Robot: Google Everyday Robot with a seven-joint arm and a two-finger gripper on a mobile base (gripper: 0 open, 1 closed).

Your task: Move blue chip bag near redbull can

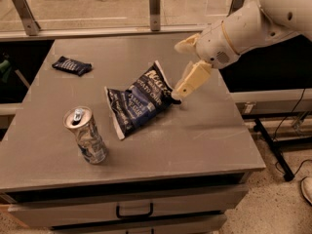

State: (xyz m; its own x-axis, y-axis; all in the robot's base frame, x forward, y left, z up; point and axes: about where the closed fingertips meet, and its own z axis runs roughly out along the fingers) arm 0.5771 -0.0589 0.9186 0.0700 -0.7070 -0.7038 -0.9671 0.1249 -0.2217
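Observation:
The blue chip bag [139, 101], crinkled navy with white lettering, lies flat in the middle of the grey table [209, 130]. The redbull can [87, 135] stands upright just left of the bag's lower corner, a small gap apart. My gripper [177, 72] is open at the bag's right edge, above the table. Its lower finger [190, 82] points down, with its tip at the bag's upper right corner. The other finger [186, 43] is raised well clear. Nothing is held.
A small dark blue snack bar wrapper [71, 65] lies at the table's far left. A glass railing with metal posts [154, 6] runs behind the table. A drawer with a handle [134, 211] is below the front edge.

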